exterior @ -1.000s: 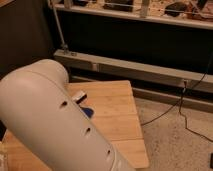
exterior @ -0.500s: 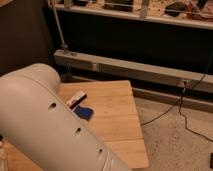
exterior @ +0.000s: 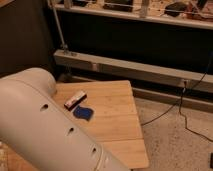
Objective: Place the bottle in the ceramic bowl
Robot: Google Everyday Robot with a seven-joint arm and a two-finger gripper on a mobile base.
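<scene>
My white arm [exterior: 45, 125] fills the lower left of the camera view and hides most of the left half of the wooden table [exterior: 117, 125]. The gripper is not in view. The bottle and the ceramic bowl are hidden or out of view. On the table I see only a flat red-and-white bar [exterior: 75, 100] and a blue object [exterior: 83, 113] just in front of it, both close to the arm's edge.
The table's right edge and front corner [exterior: 142, 160] border a speckled floor [exterior: 180, 145]. A black cable [exterior: 180, 107] runs across the floor to the right. A grey metal rail [exterior: 135, 70] and a dark shelf unit stand behind the table.
The arm has shifted left and down in the view, uncovering more of the table, first the red-and-white bar and then the blue object.
</scene>
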